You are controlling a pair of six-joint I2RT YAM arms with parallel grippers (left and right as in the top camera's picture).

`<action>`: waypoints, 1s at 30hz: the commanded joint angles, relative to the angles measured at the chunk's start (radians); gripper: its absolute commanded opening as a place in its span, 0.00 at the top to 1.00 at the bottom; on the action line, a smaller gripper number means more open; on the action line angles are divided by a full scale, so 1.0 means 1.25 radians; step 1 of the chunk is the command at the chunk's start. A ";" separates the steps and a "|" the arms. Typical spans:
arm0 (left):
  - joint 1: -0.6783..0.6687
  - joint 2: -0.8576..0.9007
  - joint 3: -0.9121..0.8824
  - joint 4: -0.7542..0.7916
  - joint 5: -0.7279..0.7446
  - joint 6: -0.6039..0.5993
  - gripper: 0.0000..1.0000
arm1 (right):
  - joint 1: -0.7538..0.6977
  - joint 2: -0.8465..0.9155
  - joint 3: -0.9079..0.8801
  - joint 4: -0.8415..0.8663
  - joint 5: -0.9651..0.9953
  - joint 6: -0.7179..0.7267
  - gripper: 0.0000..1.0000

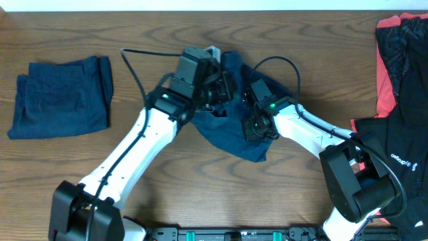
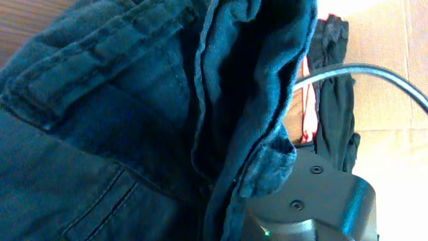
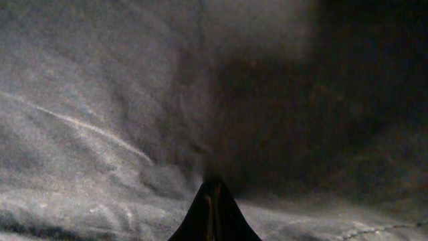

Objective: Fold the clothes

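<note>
Three lots of soft clothes on a brown wood-grain counter point(image 1: 200, 201).
At right heap black garments with coral-red panels point(image 1: 401, 134); flat-folded navy shorts point(image 1: 63, 97) lie left; crumpled, seamed dark navy cloth shorts point(image 1: 231, 142) bunch mid-counter under both arms, right jaws pinched together, left jaws hidden, cannot tell.

The worktop point(image 1: 200, 194) is brown with darker wood grain. The folded shorts point(image 1: 61, 97) at the left and the crumpled shorts point(image 1: 231, 142) in the middle are plain dark navy. The garments point(image 1: 404, 47) at the right are black with coral-red panels.
</note>
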 commanded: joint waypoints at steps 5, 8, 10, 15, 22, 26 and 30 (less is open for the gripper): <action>-0.056 0.043 0.024 0.018 -0.010 -0.007 0.94 | 0.016 0.075 -0.039 -0.004 -0.004 0.006 0.99; -0.071 0.063 0.024 0.009 -0.010 -0.007 0.94 | 0.016 0.075 -0.039 -0.004 -0.004 0.006 0.99; -0.078 0.074 0.023 0.002 -0.010 -0.007 0.94 | 0.016 0.075 -0.039 -0.004 -0.004 0.006 0.99; -0.099 0.094 0.023 -0.012 -0.009 -0.007 0.94 | 0.016 0.075 -0.039 -0.007 -0.004 0.006 0.99; -0.105 0.094 0.023 -0.017 -0.010 0.011 0.94 | -0.010 -0.001 -0.026 -0.042 -0.003 0.024 0.99; -0.105 0.094 0.023 -0.023 -0.010 0.011 0.94 | -0.044 -0.096 -0.025 -0.058 0.019 0.024 0.97; -0.105 0.094 0.023 -0.029 -0.010 0.015 0.94 | -0.081 -0.177 -0.025 -0.090 0.071 0.024 0.95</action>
